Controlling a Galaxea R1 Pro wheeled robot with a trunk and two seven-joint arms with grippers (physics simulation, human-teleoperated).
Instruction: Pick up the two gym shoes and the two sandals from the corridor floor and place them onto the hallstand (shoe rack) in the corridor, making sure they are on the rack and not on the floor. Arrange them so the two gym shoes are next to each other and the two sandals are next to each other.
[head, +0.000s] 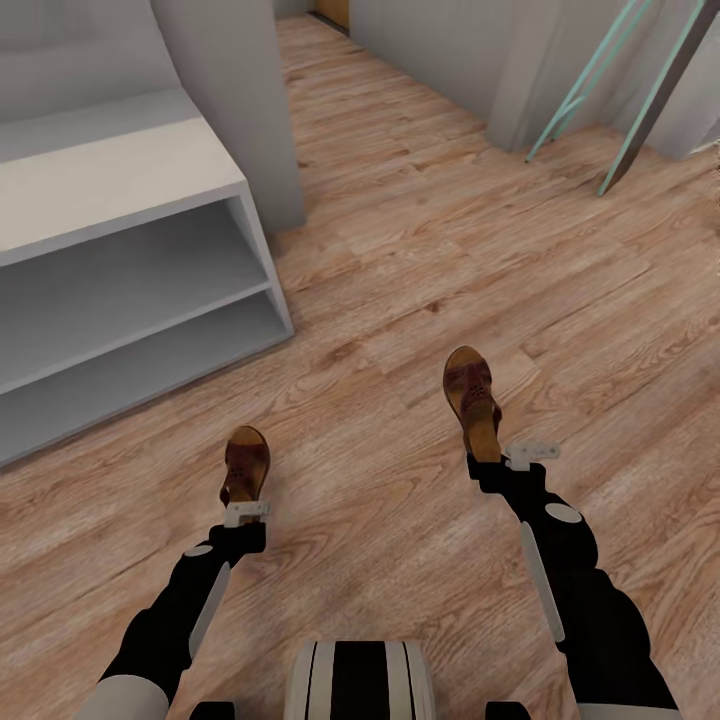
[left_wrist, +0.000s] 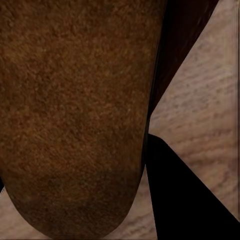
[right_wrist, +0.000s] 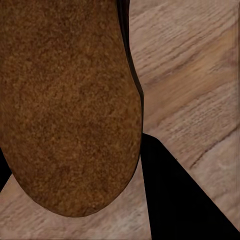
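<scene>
Each gripper, left (head: 245, 512) and right (head: 500, 458), pinches a sandal, left (head: 246, 464) and right (head: 471, 395), by its heel above the corridor floor (head: 400, 260); they look light, stiff-soled, toes jutting beyond the fingertips.

Brown sandal footbed (left_wrist: 70, 115) up close, black gripper finger (left_wrist: 180, 195) beside it (wood-plank floor (left_wrist: 205, 105) behind).

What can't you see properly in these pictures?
- Left hand: the head view doesn't show if it grips the left sandal.
- Right hand: same at the right sandal.
- Hallstand: cut off by the head view's left edge.
- Wrist views: each sandal's footbed sits too close, covering the straps and fingers.
</scene>
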